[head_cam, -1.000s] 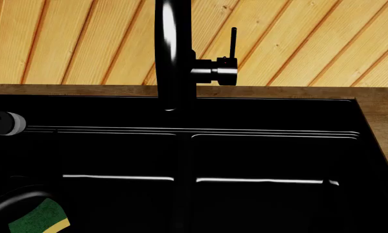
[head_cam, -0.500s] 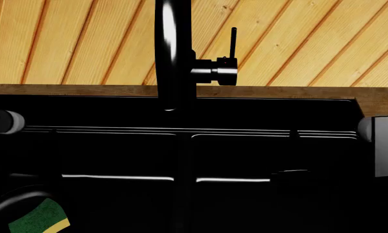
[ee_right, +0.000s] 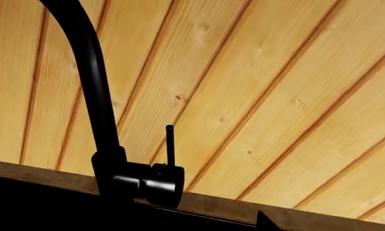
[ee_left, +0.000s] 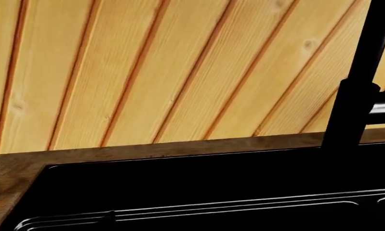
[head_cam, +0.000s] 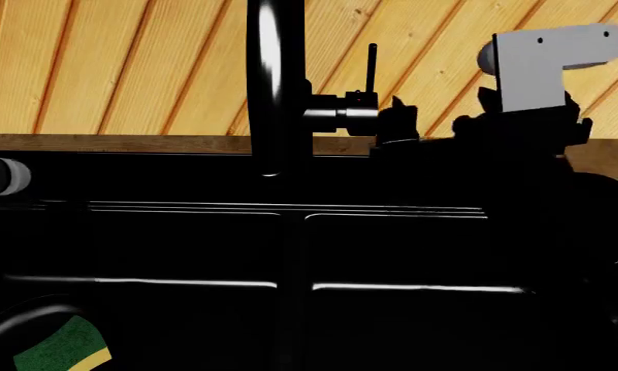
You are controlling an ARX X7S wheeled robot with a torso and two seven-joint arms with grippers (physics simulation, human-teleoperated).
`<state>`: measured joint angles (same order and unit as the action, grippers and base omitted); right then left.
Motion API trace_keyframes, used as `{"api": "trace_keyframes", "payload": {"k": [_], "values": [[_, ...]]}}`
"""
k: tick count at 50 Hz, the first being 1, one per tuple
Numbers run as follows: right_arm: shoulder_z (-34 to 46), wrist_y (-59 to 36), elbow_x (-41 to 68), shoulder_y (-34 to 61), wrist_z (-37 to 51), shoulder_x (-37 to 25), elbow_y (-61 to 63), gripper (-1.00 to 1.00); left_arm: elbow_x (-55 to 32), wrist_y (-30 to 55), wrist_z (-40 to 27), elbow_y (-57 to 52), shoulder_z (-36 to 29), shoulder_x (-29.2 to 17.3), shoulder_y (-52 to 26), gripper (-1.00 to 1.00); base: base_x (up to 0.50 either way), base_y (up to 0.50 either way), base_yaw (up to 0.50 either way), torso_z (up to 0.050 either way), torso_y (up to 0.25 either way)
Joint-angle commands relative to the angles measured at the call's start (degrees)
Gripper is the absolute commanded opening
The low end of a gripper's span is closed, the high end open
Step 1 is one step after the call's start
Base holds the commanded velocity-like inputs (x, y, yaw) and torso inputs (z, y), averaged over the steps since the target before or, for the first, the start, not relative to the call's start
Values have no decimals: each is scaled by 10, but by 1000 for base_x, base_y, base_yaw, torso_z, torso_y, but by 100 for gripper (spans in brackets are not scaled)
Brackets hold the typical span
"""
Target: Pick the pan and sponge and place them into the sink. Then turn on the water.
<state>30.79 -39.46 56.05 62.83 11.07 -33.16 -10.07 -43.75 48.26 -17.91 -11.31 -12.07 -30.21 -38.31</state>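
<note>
Head view is showing the right gripper (head_cam: 397, 124) hanging just beside the tap's (head_cam: 275, 85) side lever (head_cam: 372, 66), though I cannot tell how wide its dark fingers are standing. Sponge (head_cam: 63, 349) is lying inside the pan (head_cam: 20, 325), sitting in the sink's (head_cam: 391, 232) left basin. Left gripper is showing at the left edge of the head view.
</note>
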Motion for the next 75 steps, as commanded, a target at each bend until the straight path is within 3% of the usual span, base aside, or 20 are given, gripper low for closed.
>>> {"api": "trace_keyframes", "payload": {"k": [1,25,37,43,75], "values": [[43,19,-53,89,-79,60,-141,100,-2,-5,11,17,1,0,-15,100,0,0,0,0,0],[76,96,-112,142,-155,134,-299,100,-14,-4,3,48,18,9,-25,100,0,0,0,0,0],[74,95,-115,144,-132,127,-278,100,-26,-39,24,44,41,11,-23,100,0,0,0,0,0],[72,95,-115,157,-135,131,-286,100,12,-55,17,26,15,3,-24,100,0,0,0,0,0],[73,118,-124,205,-170,165,-359,100,1,-50,30,39,16,0,-57,100,0,0,0,10,-81]]}}
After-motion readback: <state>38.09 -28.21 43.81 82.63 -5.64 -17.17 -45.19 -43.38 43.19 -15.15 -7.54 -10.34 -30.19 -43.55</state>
